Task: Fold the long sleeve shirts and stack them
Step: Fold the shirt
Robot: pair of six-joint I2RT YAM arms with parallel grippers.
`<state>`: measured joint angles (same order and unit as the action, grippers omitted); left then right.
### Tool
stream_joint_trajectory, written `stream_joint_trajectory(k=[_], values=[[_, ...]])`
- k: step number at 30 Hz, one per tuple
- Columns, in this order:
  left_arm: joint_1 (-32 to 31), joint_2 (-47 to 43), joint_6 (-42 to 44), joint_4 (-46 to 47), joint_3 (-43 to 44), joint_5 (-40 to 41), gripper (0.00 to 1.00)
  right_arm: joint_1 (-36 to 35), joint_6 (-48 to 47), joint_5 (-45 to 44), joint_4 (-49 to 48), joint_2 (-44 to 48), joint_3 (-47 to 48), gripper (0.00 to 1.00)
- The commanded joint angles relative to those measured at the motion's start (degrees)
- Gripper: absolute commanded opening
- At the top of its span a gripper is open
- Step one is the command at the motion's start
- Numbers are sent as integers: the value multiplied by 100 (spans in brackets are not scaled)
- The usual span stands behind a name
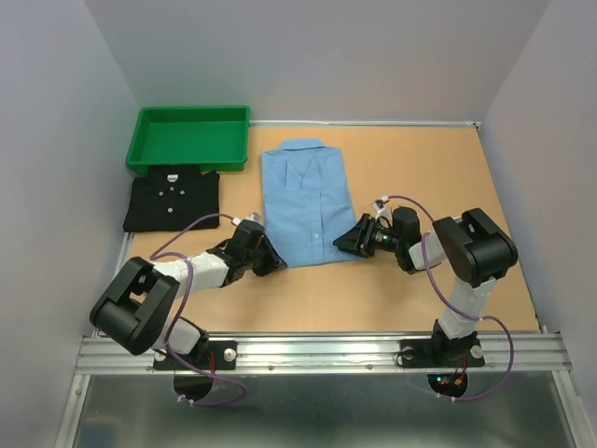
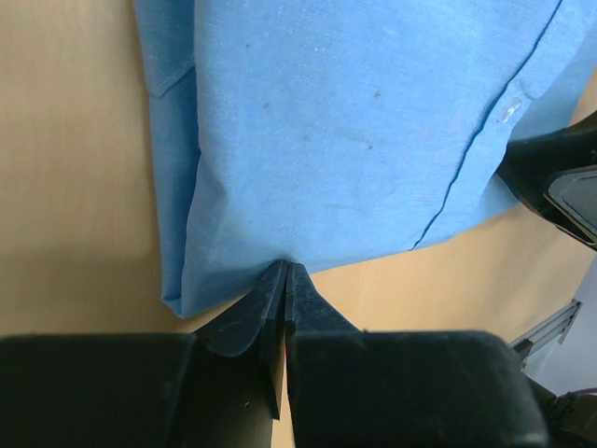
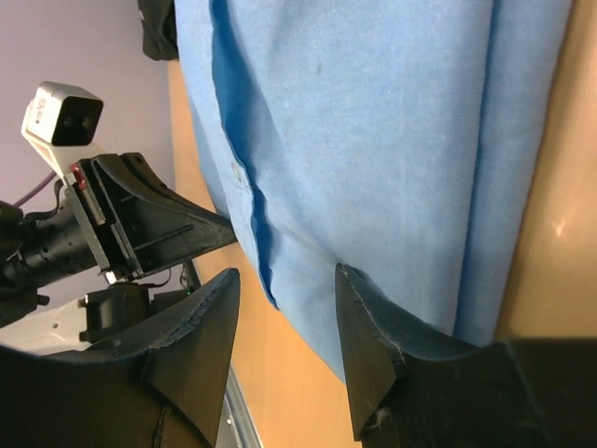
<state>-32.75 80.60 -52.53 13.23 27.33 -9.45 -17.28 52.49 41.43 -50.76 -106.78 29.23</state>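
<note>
Black arms [image 1: 140,303] carry white mid-sections [image 1: 201,271], looping purple cables [image 1: 201,221] and black wedge-shaped fingers [image 3: 368,336].

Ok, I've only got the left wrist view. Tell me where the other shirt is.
Observer: The black shirt lies folded at the far left, on the near side of the green tray.
Operator: Report the right end effector.
Observer: The right end effector is open, its fingers apart at the near hem of the blue shirt, by the right corner.
Operator: Describe the blue shirt's far end.
Observer: The collar is at the far end and the button front faces up. The shirt is folded into a rectangle, to the right of the black one.
</note>
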Motion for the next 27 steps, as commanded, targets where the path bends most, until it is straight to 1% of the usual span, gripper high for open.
stream_joint_trajectory(k=[1,3,4,6,7,9,10,11,13,14,16,17,18,19,22,27], values=[[50,-332,340,-998,-150,461,13,32,-301,-267,488,367,-313,52],[50,-553,410,-1094,-18,514,15,32,-239,-293,558,701,-243,52],[50,-763,506,-1165,165,567,16,40,-239,-328,820,955,-8,52],[58,-922,595,-1218,386,646,18,32,-309,-320,1111,1115,318,52],[67,-984,726,-1209,639,707,19,32,-318,-285,1304,1185,642,52],[155,-923,884,-1140,913,726,20,23,-231,-223,1350,1116,1030,52],[216,-853,955,-1104,1193,682,20,23,-187,-119,1358,1046,1223,52],[278,-653,1112,-1060,1343,638,20,23,-143,-65,1358,967,1669,52],[488,-362,1227,-928,1790,472,21,14,-55,-21,1359,590,2119,52],[524,-47,1341,-815,1932,436,20,-3,-29,-38,1350,293,2522,52],[621,297,1438,-735,2344,366,20,-12,7,-74,1358,-8,2928,52],[699,673,1482,-708,2486,278,20,-12,50,-82,1341,-175,3113,52],[735,842,1509,-682,2601,243,20,-12,86,-74,1324,-324,3315,52],[796,1192,1570,-656,2819,173,20,-21,173,-21,1271,-682,3639,52],[884,1746,1597,-568,3058,111,20,-12,270,-169,1209,-1255,4045,52],[1051,2188,1448,-392,2936,-39,20,66,314,-337,1183,-1995,4284,52]])
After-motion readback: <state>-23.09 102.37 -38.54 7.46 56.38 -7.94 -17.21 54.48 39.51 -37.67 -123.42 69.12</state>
